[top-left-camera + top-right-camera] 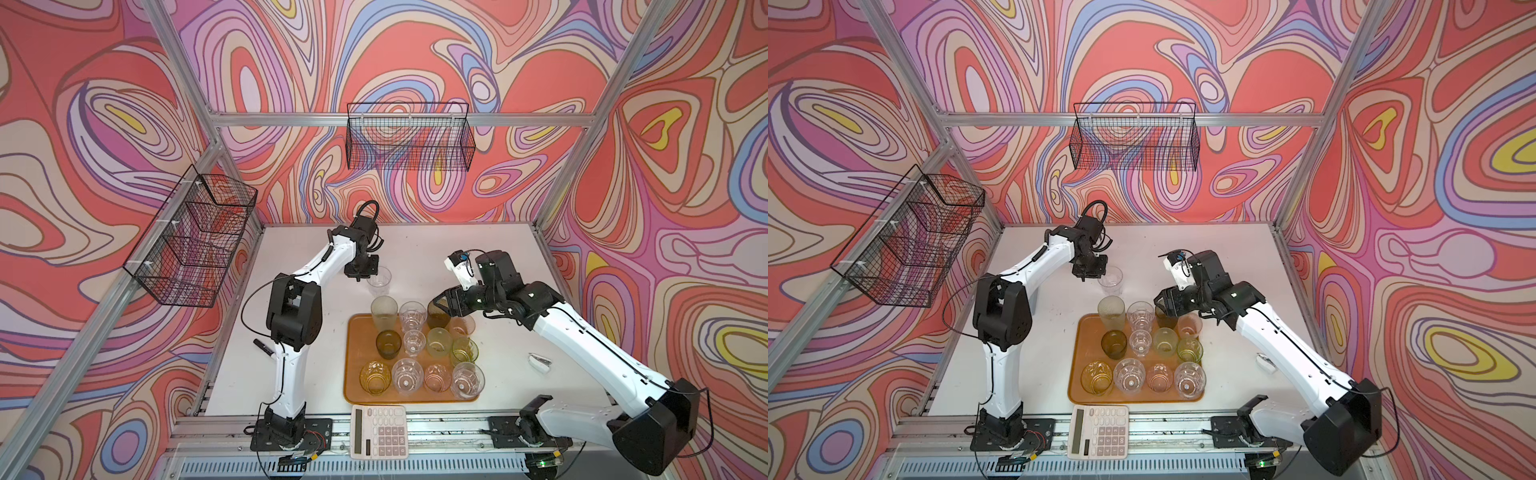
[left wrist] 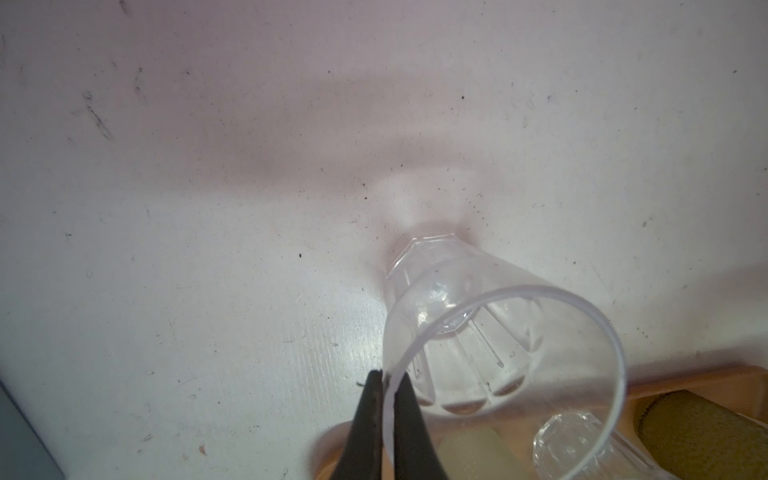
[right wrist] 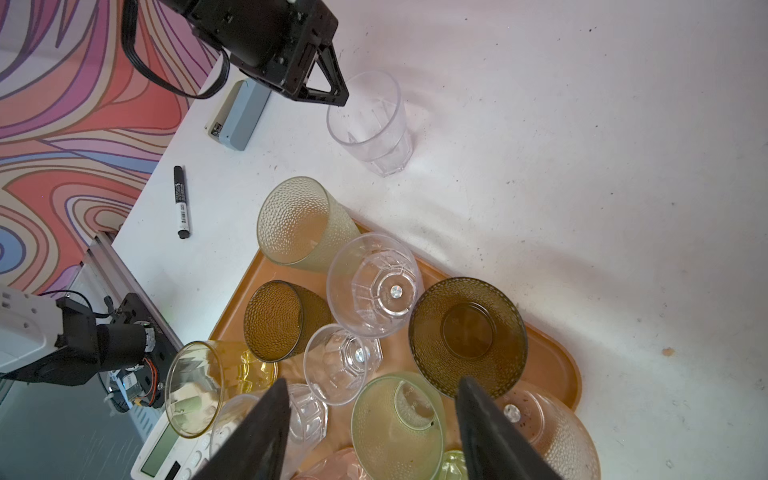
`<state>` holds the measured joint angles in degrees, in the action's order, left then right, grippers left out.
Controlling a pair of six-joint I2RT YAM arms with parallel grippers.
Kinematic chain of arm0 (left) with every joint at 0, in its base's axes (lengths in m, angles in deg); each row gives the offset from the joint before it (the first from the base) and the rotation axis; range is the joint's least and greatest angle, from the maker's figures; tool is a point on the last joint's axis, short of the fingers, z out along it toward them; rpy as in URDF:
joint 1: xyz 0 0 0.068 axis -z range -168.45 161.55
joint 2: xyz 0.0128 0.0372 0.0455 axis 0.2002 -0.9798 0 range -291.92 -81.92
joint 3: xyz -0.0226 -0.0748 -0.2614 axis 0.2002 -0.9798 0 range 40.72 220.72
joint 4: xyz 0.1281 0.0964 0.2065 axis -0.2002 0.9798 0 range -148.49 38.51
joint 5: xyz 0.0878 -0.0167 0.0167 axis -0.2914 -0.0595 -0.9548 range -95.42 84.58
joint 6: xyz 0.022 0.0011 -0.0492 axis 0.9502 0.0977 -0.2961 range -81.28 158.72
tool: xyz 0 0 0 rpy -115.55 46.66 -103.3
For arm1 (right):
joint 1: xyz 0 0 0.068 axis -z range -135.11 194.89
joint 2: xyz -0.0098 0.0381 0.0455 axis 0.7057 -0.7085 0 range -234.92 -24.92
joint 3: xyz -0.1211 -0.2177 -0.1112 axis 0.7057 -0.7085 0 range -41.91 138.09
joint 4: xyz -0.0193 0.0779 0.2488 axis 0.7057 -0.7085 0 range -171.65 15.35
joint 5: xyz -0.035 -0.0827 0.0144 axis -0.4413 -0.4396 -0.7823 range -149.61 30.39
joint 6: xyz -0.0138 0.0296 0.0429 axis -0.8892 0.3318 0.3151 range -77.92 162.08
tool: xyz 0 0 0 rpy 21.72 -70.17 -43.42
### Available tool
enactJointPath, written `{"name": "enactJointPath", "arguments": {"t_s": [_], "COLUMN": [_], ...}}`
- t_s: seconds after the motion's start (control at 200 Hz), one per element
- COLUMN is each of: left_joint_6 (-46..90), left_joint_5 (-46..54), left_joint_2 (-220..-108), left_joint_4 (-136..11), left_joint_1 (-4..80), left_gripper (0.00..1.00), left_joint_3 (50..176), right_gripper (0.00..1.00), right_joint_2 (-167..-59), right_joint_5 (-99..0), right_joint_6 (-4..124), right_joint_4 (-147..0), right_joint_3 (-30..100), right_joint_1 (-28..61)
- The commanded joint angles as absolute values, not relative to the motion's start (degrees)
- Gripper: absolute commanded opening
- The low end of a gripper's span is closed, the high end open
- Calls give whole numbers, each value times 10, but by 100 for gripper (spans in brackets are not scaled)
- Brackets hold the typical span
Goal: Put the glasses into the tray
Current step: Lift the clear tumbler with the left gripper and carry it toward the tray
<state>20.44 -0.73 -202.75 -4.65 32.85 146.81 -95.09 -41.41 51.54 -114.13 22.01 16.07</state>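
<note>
Broadly, the white tabletop (image 1: pixel 478 249) carries the flat orange-brown rimmed tray (image 1: pixel 354 353), crowded with upright tinted and clear glasses (image 1: pixel 388 343). Beyond its far edge one clear faceted plastic tumbler (image 1: pixel 379 281) stands on the table. What both top views blur, the left wrist view shows: the left gripper (image 2: pixel 388 377) pinched shut on that tumbler's rim. The right wrist view shows the right gripper (image 3: pixel 374 379) gaping, empty, above the tray.

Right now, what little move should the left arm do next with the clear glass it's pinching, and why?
Probably lift it straight up a little. The left gripper is shut on the rim of the clear glass, which stands on the table outside the tray. Rising first should keep it from knocking the tall pale glass in its way.
</note>
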Motion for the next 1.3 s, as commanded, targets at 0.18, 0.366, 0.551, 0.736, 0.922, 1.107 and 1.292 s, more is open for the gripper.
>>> {"name": "enactJointPath", "arguments": {"t_s": [0.18,0.366,0.551,0.736,0.922,1.107,1.292], "left_joint_6": [199,200,202,202,202,200,199], "left_joint_5": [-16,-23,-25,-35,-42,-48,-51], "left_joint_2": [-2008,-1983,-1959,-1935,-1907,-1871,-1839], "left_joint_4": [-29,-22,-12,3,18,27,44], "left_joint_1": [323,323,323,324,323,323,323], "left_gripper": [0,0,0,0,0,0,0], "left_joint_3": [1485,1483,1481,1478,1469,1449,1436], "right_gripper": [66,66,66,66,66,66,66], "right_joint_2": [-948,-946,-945,-944,-943,-941,-941], "right_joint_5": [-418,-417,-416,-418,-420,-421,-421], "right_joint_6": [510,511,514,514,515,517,519], "right_joint_4": [-1142,-1139,-1136,-1135,-1131,-1126,-1122], "right_joint_3": [225,223,221,223,223,221,218], "right_joint_1": [164,164,164,164,164,164,164]}}
